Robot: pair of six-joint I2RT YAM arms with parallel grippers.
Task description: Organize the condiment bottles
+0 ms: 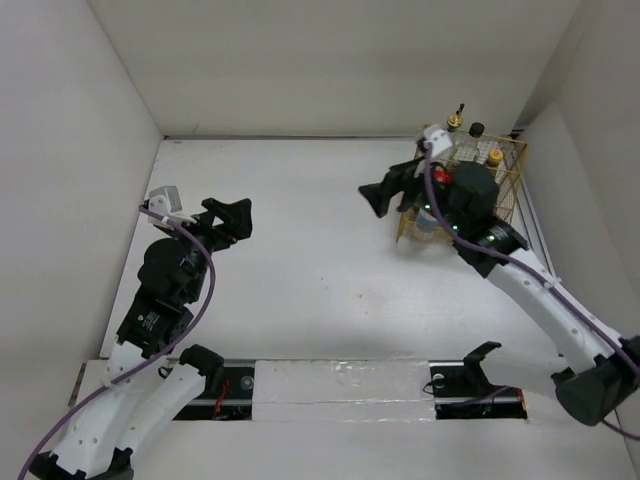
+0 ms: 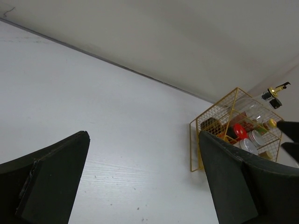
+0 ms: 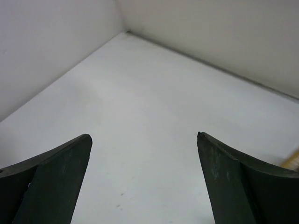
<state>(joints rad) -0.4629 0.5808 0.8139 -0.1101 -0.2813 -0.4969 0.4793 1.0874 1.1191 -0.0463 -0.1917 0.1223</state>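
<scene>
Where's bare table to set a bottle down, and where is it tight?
Bare table lies between the left hand and right hand, and along the back wall left of the basket. Tight: the far right corner, where basket, bottles and right arm crowd together.

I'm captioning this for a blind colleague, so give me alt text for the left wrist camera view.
A gold wire basket stands on the white table at right, holding condiment containers, among them a red-lidded jar and a silver-topped cylinder. The left tool frames the foreground, its dark jaws wide open and empty.
</scene>
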